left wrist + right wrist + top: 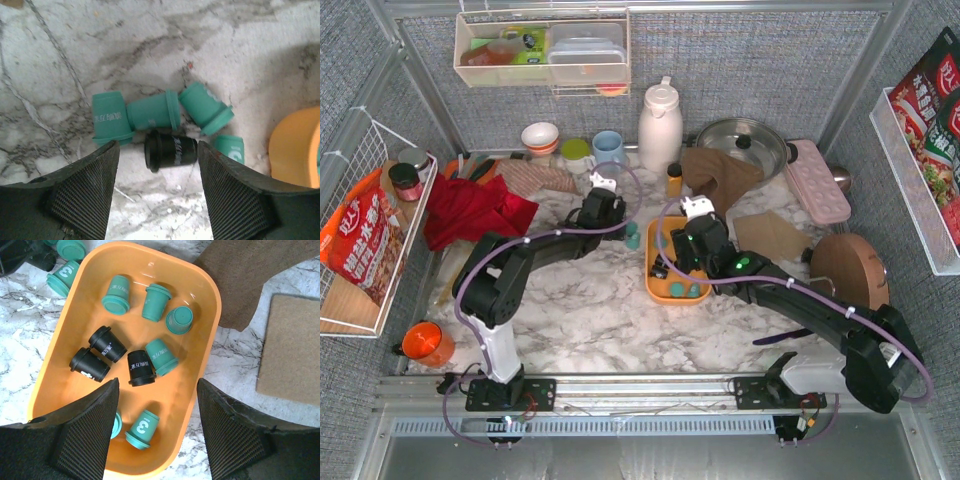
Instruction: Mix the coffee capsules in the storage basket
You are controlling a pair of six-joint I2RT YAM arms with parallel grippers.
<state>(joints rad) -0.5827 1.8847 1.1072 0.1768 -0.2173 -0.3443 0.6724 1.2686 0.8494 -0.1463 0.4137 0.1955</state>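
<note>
Left tool point(157, 146) stands half open astride a black capsule point(172, 151) on the desk point(150, 40); right tool point(157, 383) gapes empty over the basket point(85, 305).

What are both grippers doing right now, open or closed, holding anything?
Left gripper: open, straddling a black capsule on the table, not gripping it.
Right gripper: open, empty, over the orange basket.
</note>
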